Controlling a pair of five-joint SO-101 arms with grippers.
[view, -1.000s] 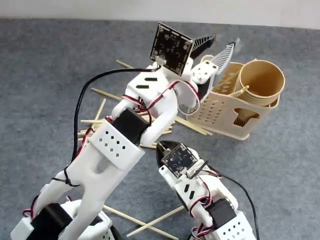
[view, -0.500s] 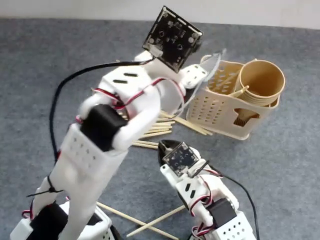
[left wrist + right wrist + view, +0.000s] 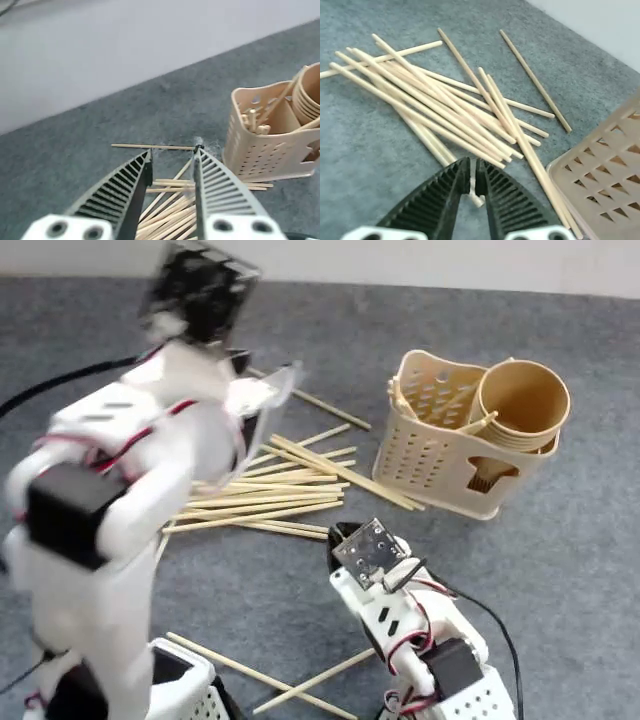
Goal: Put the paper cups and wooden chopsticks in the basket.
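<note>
Left pincer (image 3: 173,150), jaws apart and empty, swung back from basket (image 3: 432,455) to hover over chopsticks (image 3: 262,502); cups (image 3: 524,400) already in, so my next pickup looks due.

Smooth wooden chopsticks (image 3: 262,502), matt perforated plastic basket (image 3: 430,455), rough grey carpet (image 3: 520,340).

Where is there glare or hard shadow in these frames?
High view: diffuse light, no glare on the basket or paper cups. Left wrist view: the wall is evenly lit, no hotspot. Right wrist view: only thin, soft shadows under the chopsticks.
</note>
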